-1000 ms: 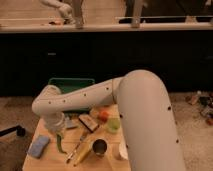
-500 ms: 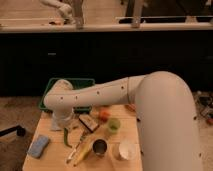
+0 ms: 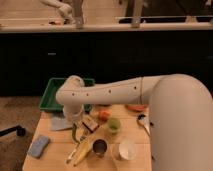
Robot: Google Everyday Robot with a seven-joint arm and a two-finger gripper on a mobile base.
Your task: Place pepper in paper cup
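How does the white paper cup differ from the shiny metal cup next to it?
The paper cup is white and matte; the metal cup is dark and shiny. The paper cup stands farther right; the metal cup stands beside the banana. Both are upright with open tops. The gripper is over the left part of the table, holding the pepper, away from both cups.

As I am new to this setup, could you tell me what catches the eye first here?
The big white arm reaches in from the right, its shut gripper pointing down over the left half of the table, holding the dark green pepper. Along the front edge are a yellow banana, a steel cup and, rightmost, the white paper cup.
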